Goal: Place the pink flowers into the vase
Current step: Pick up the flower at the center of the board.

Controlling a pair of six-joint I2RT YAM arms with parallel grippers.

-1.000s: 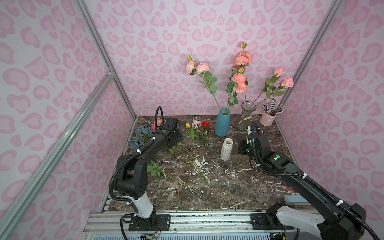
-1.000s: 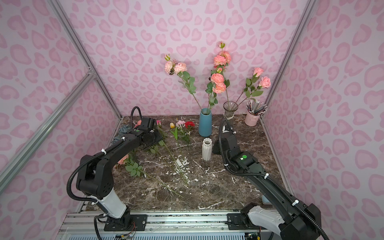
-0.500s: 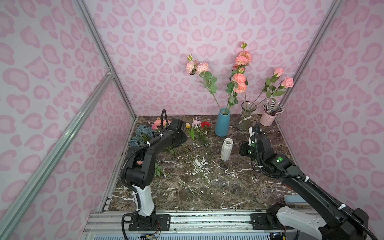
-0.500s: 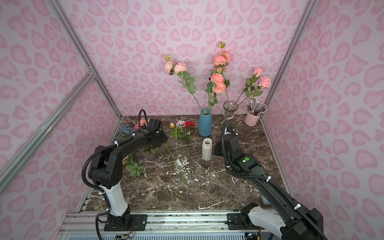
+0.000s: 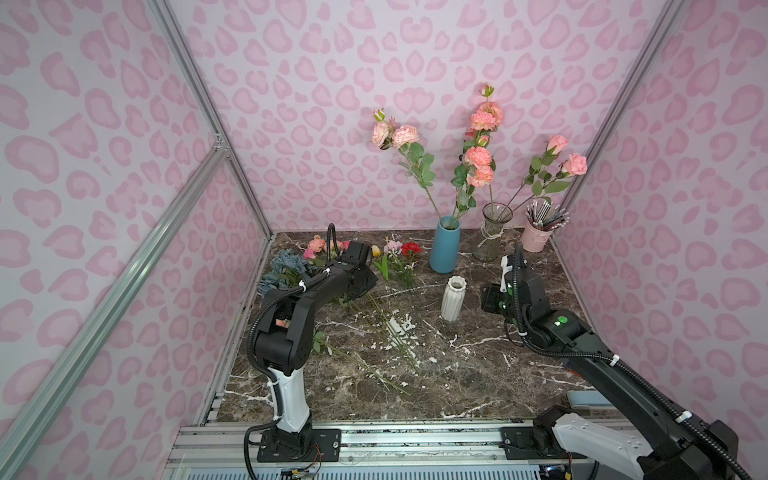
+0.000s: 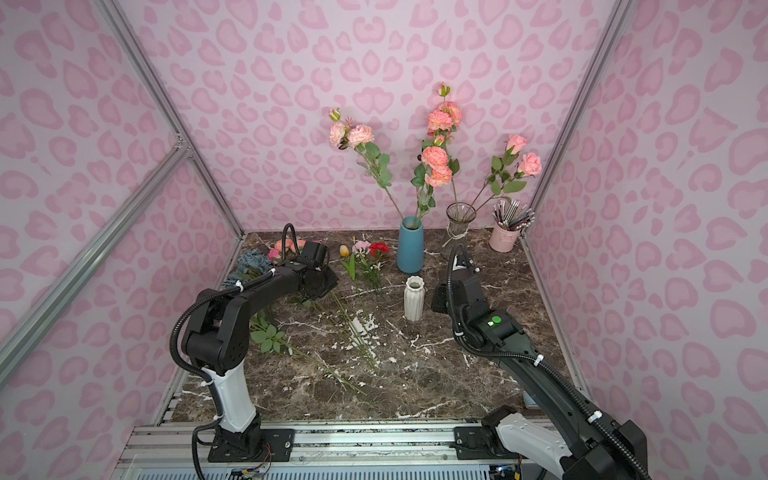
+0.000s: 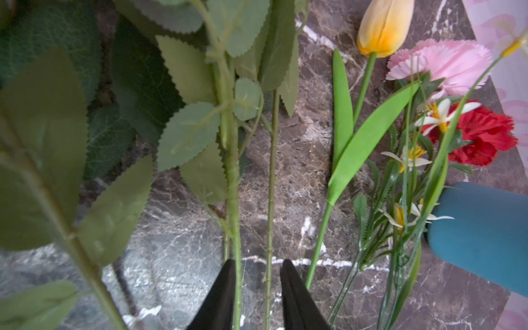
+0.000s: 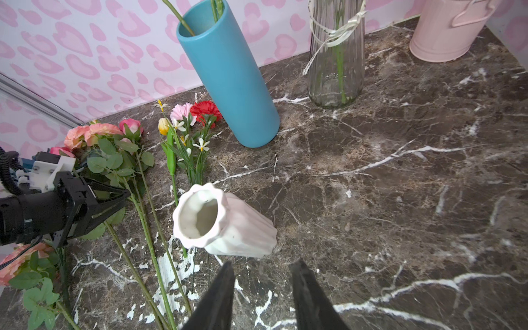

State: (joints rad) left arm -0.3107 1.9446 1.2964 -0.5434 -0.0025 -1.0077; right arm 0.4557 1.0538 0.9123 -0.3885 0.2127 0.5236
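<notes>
Loose pink flowers (image 5: 318, 245) (image 8: 91, 133) lie at the back left of the marble table, their long green stems (image 7: 233, 183) running toward the front. My left gripper (image 7: 257, 265) (image 8: 125, 198) is open low over them, with two stems between its jaws; one stem touches a finger. The empty white ribbed vase (image 5: 453, 297) (image 8: 225, 223) stands upright mid-table. Just right of the white vase, my right gripper (image 8: 261, 268) is open with nothing in it. More pink flowers (image 5: 480, 160) stand in the blue vase (image 5: 444, 249) and the glass vase (image 5: 490, 239).
A dusty-blue hydrangea bunch (image 5: 286, 266) lies by the left wall. A yellow tulip (image 7: 383, 25), a pink carnation (image 7: 440, 65), a red carnation (image 7: 483, 134) and small white blooms lie left of the blue vase. A pink bucket of pencils (image 5: 538, 237) stands back right.
My left arm has swung a little right and forward, bringing its gripper from the flower heads down onto the stems, and its jaws have narrowed slightly. The right arm has barely moved.
</notes>
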